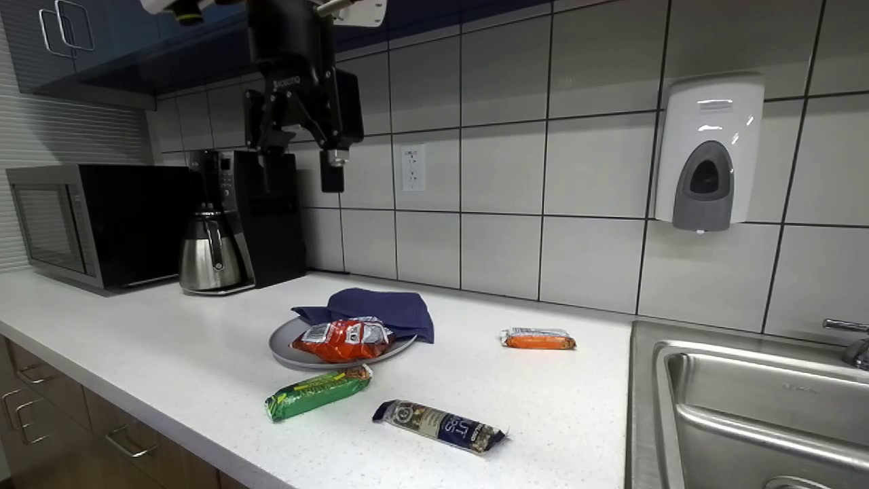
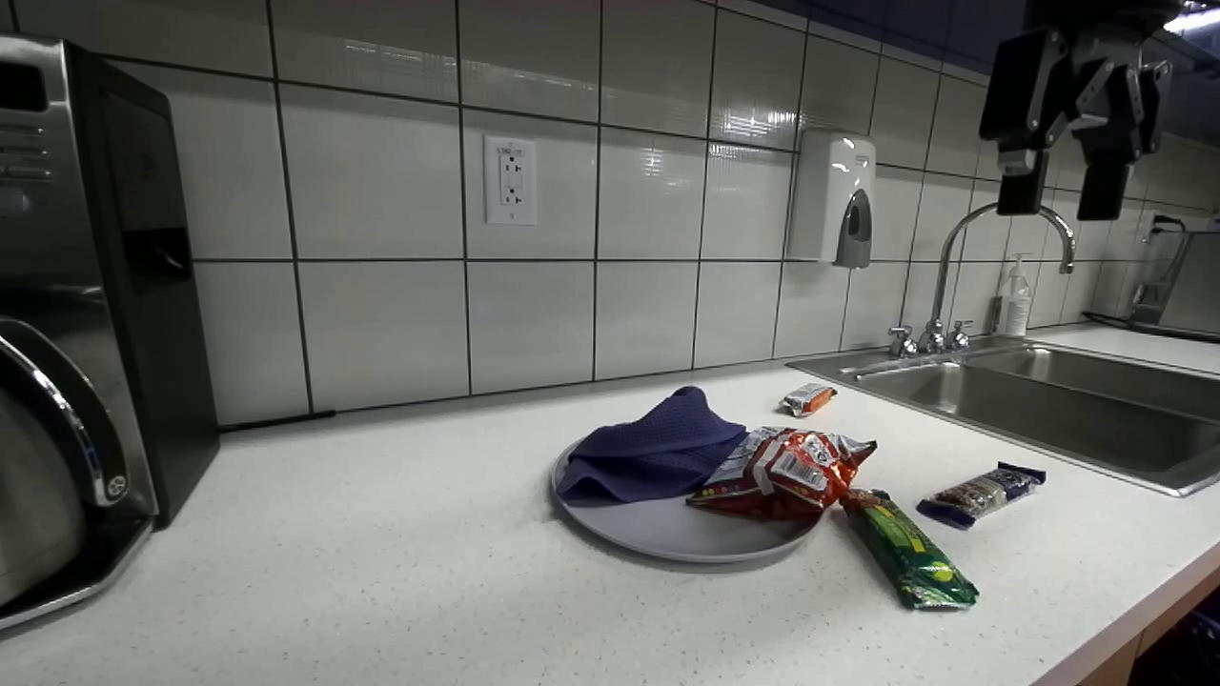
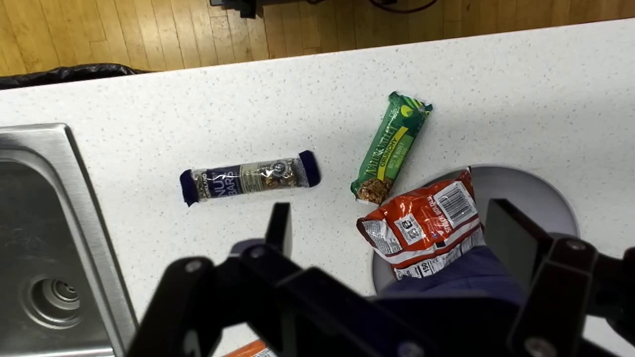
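In an exterior view, the spread gripper (image 1: 299,178) hangs above a worktop (image 1: 204,346) with a red bag (image 1: 346,341) and blue cloth (image 1: 388,310) on a plate (image 1: 282,343), a green bar (image 1: 318,392) and navy bar (image 1: 441,426) nearer the front edge, and an orange bar (image 1: 538,339) near the back edge.

A black robot gripper (image 1: 299,175) hangs high above the worktop (image 3: 149,99), body upright, its two fingers (image 2: 1020,191) pointing down and parted by a wide gap. Part of the white arm (image 1: 366,13) shows above it. In the wrist view, both fingers appear well inside the worktop's front edge.
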Tool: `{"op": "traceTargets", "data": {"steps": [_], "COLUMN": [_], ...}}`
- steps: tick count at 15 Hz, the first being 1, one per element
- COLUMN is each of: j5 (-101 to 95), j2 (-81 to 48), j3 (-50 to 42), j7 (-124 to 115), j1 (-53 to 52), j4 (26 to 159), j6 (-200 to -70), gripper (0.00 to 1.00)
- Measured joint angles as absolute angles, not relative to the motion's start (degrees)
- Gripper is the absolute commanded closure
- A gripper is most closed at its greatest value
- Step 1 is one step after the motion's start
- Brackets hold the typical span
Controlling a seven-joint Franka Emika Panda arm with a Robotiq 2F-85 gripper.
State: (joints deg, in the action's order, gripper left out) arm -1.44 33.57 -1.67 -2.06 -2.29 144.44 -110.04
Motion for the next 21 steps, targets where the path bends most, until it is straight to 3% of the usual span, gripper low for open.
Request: {"op": "traceTargets", "data": {"steps": [21], "j5": [-8.1], "j2": [22.5], "j3": [8.8], "j7": [-18.2], "j1": [-2.3], "j4": [145.4], "j6": [-129.4], "gripper": [0.00]}}
